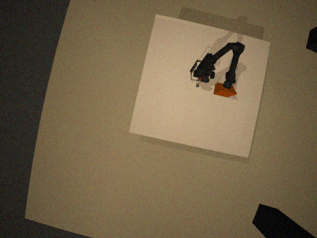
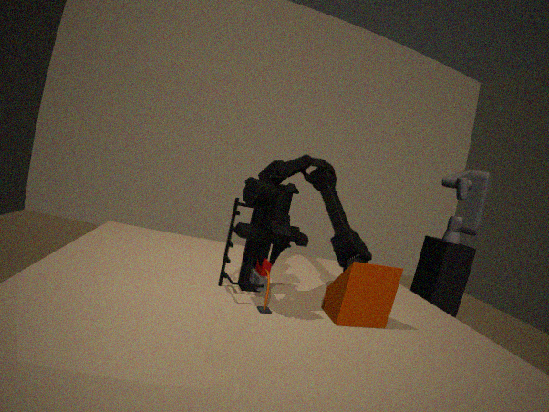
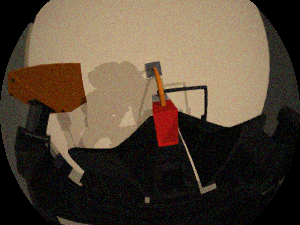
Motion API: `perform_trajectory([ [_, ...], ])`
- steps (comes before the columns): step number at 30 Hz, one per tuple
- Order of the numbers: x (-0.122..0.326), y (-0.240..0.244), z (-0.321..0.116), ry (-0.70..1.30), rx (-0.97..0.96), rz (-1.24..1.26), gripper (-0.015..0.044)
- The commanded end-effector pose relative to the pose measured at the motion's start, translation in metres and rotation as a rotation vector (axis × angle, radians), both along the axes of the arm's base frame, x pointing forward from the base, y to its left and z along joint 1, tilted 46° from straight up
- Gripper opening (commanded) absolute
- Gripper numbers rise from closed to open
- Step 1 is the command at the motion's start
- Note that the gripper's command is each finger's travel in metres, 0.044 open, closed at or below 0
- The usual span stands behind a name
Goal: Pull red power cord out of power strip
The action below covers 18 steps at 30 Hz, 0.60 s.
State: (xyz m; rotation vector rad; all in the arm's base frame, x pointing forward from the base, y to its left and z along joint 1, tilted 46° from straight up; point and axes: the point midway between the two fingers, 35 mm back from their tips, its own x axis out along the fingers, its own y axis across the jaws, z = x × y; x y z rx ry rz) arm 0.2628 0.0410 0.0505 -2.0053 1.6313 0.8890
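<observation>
A pale square table [image 1: 184, 118] lies tilted on a tan floor [image 1: 92, 158]. Towards its one o'clock corner a black arm [image 1: 231, 56] rises from an orange block [image 1: 224, 90] and bends over to nine o'clock, where its gripper [image 1: 202, 76] hangs over a thin black frame [image 1: 194, 71]. A speck of red [image 1: 200, 78] shows beneath it, perhaps the plug; the fingers are too small to read.

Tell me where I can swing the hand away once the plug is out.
Room lies on the wide table stretch toward the front edge, and on its left side beyond the strip. It is crowded where the hand grips the red plug: strip on one side, orange box on the other, cord running down to the table between.
</observation>
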Motion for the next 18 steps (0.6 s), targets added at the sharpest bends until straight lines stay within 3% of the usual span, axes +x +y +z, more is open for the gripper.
perform_trajectory([
  [1,-0.002,0.010,-0.008,0.004,0.016,0.002,0.0000],
  [18,-0.009,0.031,-0.026,0.004,0.019,0.005,0.0000],
])
